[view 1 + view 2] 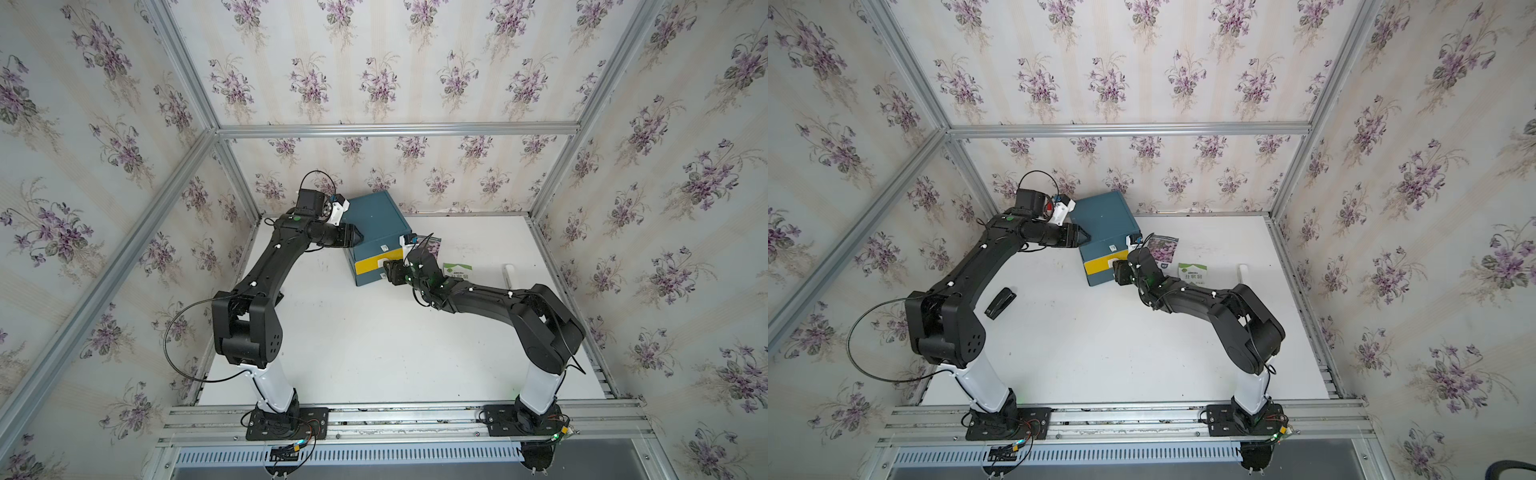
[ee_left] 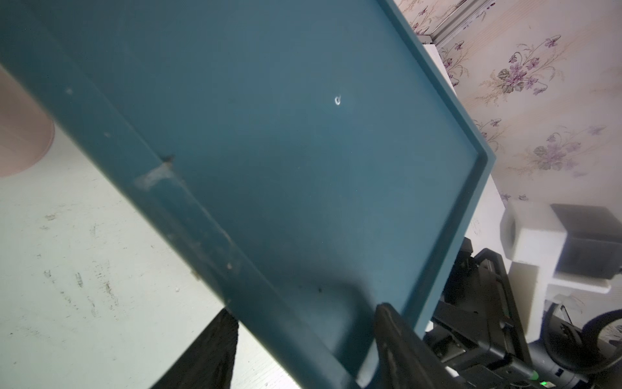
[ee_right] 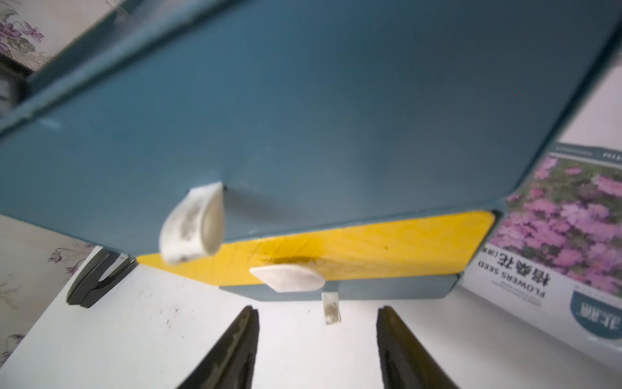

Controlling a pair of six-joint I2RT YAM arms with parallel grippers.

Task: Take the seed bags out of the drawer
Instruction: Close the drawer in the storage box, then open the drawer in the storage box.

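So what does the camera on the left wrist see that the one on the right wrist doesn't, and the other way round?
Only the left wrist view shows the flat rimmed top of the teal box and the right arm. Only the right wrist view shows the yellow drawer front, its white handle, a pink-flowered seed bag and the open right gripper. Both show the teal box, the white table and the flowered wallpaper.
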